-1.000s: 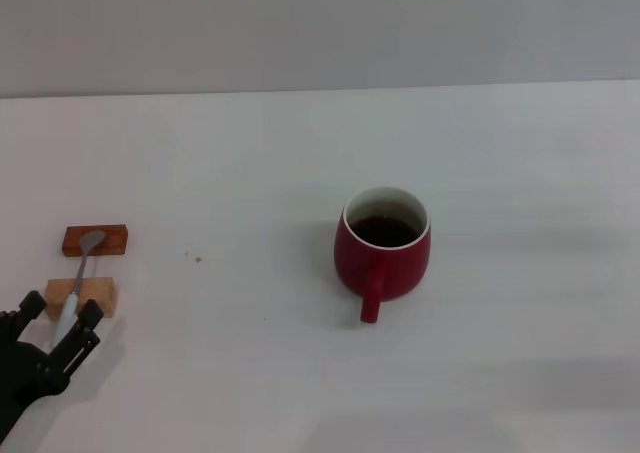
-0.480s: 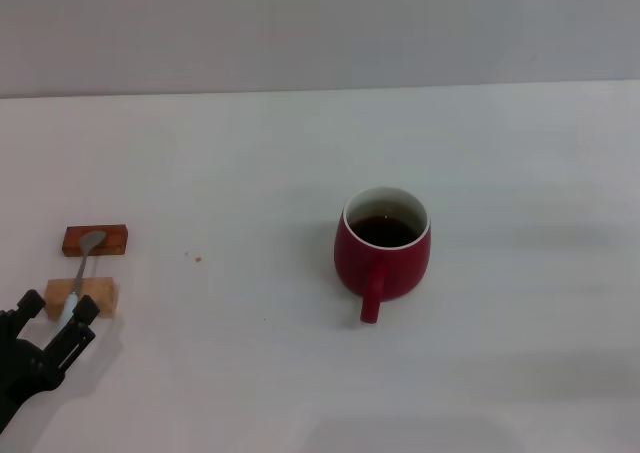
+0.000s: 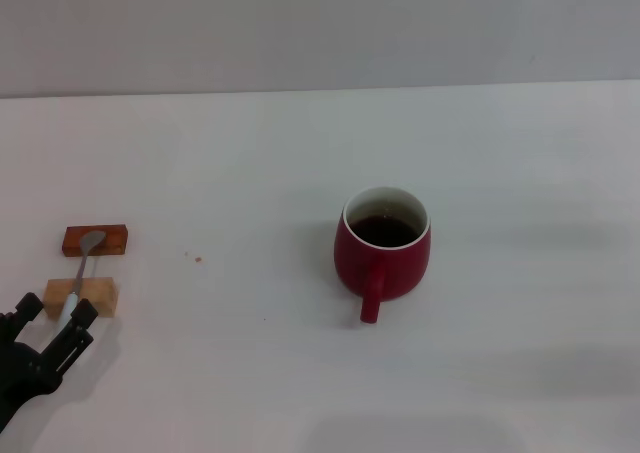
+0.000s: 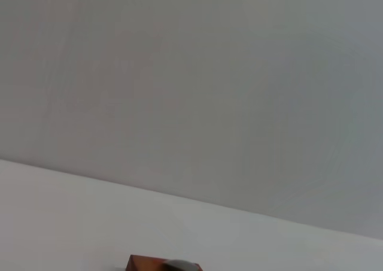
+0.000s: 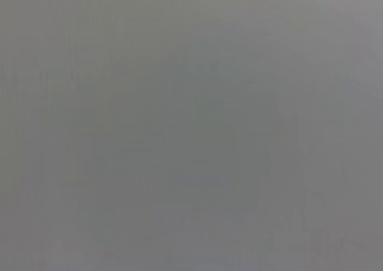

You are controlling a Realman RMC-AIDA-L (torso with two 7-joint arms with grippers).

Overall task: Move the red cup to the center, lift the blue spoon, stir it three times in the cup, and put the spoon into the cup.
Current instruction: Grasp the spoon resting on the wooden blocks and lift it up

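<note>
At far left I see my left gripper point(image 3: 57, 311) low over the white tabletop point(image 3: 250, 153), its black fingers point(image 3: 84, 314) spread apart either side of the small grey-bowled, pale-blue-handled spoon's point(image 3: 79, 278) handle end. The spoon rests across a dark wooden block point(image 3: 95, 240) and a lighter one point(image 3: 80, 295). The squat dark red ceramic mug point(image 3: 384, 250) stands mid-table, well apart, holding dark liquid.
</note>
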